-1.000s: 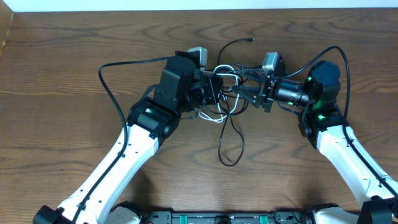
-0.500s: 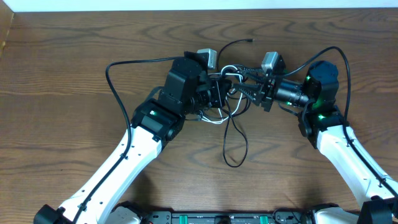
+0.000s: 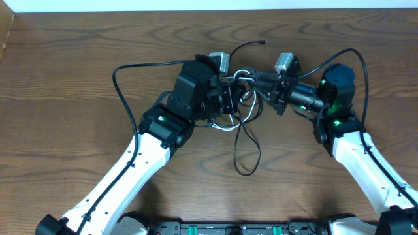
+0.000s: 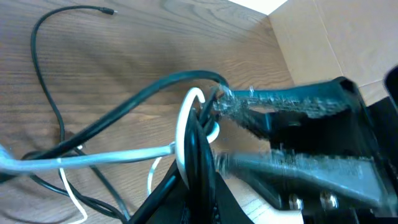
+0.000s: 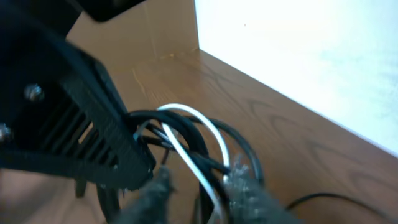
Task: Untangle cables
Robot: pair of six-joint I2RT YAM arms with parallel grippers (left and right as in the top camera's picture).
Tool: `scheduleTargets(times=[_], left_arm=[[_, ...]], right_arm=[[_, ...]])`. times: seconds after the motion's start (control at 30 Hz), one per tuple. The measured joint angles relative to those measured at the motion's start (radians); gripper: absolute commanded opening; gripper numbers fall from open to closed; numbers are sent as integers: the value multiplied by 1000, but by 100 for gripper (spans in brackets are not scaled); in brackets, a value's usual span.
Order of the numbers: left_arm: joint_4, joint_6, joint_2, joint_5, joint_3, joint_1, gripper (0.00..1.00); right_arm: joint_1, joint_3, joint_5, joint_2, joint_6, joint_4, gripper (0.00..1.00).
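Observation:
The cables (image 3: 240,104) are a knot of thin black cords and one white cord (image 3: 243,73) at the table's middle. A black loop (image 3: 248,156) trails toward me, and a plug end (image 3: 264,41) lies at the back. My left gripper (image 3: 230,98) is shut on the bundle from the left; in the left wrist view the black and white cords (image 4: 186,124) run straight into its jaws (image 4: 200,190). My right gripper (image 3: 256,85) reaches in from the right. Its fingers stand apart around a white and a black strand (image 5: 186,146), with a gap beside them (image 5: 202,193).
Thick black arm cables arch over the table on the left (image 3: 121,72) and on the right (image 3: 358,55). The table's far edge (image 3: 130,12) meets a white wall. A cardboard-coloured edge (image 3: 5,32) shows at the far left corner.
My left gripper has carried the bundle a little to the right, and the trailing loop followed. My right gripper has barely moved.

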Motion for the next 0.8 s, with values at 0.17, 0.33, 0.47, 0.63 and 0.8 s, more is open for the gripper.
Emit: scheduleTargets(times=[0.17, 0.33, 0.47, 0.63, 0.8], left_arm=[[0, 0, 0, 19, 0, 0, 7], [5, 0, 0, 53, 0, 0, 8], [5, 0, 0, 72, 0, 0, 8], [8, 5, 0, 80, 0, 0, 7], [7, 16, 0, 80, 0, 0, 7]], right_arm=[[0, 0, 17, 0, -17, -10, 50], [0, 0, 38, 0, -31, -19, 50], [0, 0, 78, 0, -37, -25, 26], [0, 0, 95, 0, -48, -33, 1], [0, 0, 100, 0, -50, -51, 1]])
